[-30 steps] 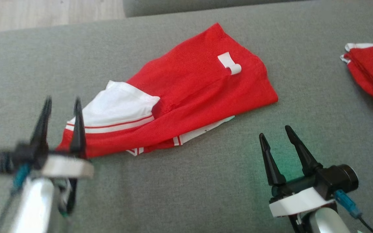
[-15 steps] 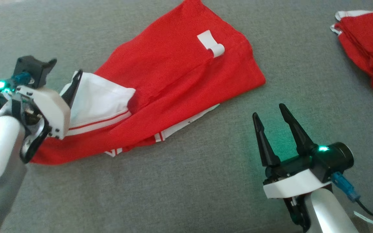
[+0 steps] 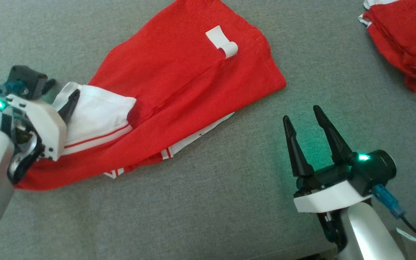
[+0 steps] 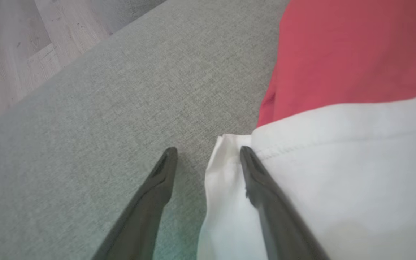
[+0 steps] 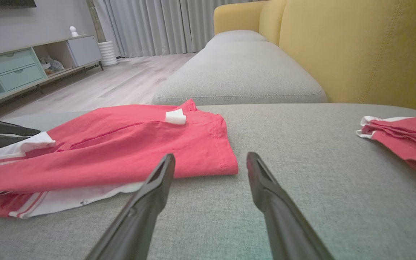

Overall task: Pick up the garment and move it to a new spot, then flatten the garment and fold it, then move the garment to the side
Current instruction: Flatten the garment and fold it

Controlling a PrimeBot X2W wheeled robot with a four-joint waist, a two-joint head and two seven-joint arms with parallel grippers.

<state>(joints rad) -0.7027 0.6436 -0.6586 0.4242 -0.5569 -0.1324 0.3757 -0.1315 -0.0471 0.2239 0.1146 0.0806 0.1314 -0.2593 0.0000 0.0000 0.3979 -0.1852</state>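
If closed now, with left gripper spread astride white corner of garment, may pinch one layer only and skew fold; right gripper spread, empty

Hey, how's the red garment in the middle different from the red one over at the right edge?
The middle garment lies stretched out long, showing a white panel and a white label; the right-edge garment is bunched into a compact heap, partly out of frame. The open left gripper sits at the middle garment's white corner; nothing touches the right-edge garment. Both are red with white trim, on the grey cushion.
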